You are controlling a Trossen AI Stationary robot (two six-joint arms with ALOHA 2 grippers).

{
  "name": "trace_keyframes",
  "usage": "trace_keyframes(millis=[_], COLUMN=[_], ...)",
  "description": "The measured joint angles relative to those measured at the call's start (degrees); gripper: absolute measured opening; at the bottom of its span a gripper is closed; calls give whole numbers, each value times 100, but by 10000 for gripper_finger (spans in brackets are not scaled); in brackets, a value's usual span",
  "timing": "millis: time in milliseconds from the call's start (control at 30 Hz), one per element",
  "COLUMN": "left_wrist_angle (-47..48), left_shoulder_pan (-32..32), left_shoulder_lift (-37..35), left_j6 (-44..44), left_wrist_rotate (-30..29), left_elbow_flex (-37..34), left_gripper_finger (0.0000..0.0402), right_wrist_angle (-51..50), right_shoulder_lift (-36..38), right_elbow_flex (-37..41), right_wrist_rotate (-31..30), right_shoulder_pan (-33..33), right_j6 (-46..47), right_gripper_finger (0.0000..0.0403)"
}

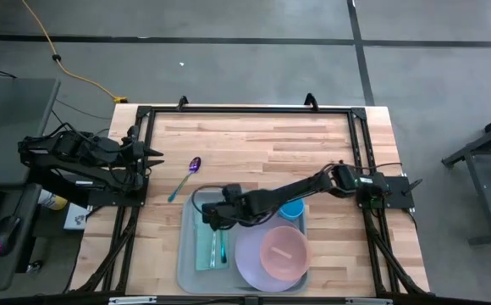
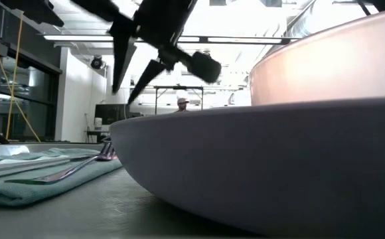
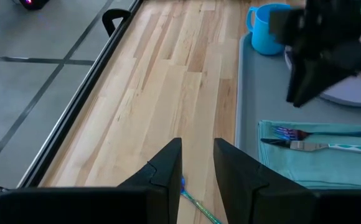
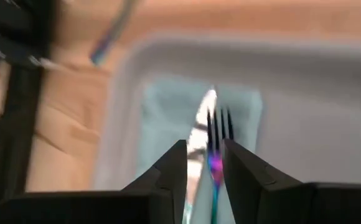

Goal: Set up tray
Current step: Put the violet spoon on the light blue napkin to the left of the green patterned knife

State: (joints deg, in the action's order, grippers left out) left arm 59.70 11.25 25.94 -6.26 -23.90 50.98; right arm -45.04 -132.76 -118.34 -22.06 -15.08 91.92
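Observation:
The grey-blue tray [image 1: 185, 254] lies on the wooden table's near side. A teal folded cloth [image 1: 204, 254] on its left part carries an iridescent fork [image 4: 221, 124] and a knife [image 4: 200, 121]. A lilac plate [image 1: 250, 264] with a pink bowl [image 1: 284, 252] fills the right part, and a blue cup [image 1: 293, 209] stands behind them. My right gripper [image 1: 205, 218] hangs open above the cloth's far end, its fingers clear of the cutlery in the low view [image 2: 123, 94]. My left gripper [image 3: 197, 162] waits open at the table's left edge, well to the left of the spoon.
A spoon with a purple bowl [image 1: 186, 176] lies on bare wood just beyond the tray's far left corner, between the two grippers. Black frame rails run along the table's left, far and right edges. The far half of the table is bare wood.

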Motion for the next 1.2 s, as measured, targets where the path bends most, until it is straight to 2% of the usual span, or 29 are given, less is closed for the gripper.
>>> trace_keyframes(millis=[233,367,500,700,1033,1200], left_wrist_angle=[4,5,5,4,-2,-17], left_shoulder_pan=[1,1,1,-1,-1,1], left_shoulder_lift=[1,-1,1,1,6,8], left_j6=[0,83,149,153,130,-317], left_wrist_rotate=[-54,-163,-265,-704,-1013,-1021], left_elbow_flex=[0,0,0,0,0,0], left_gripper_finger=[124,124,124,124,124,124], right_wrist_angle=[-50,-208,-590,-1228,-2851,-2851], right_shoulder_lift=[676,1056,1464,2206,3824,5043], right_elbow_flex=[0,0,0,0,1,561], right_wrist_rotate=[-897,-1211,-1129,-1045,-1083,-1449], right_shoulder_pan=[209,389,594,763,879,722], right_j6=[-1134,-1840,-2612,-4063,-5215,-5488], right_gripper_finger=[78,77,70,7,0,0])
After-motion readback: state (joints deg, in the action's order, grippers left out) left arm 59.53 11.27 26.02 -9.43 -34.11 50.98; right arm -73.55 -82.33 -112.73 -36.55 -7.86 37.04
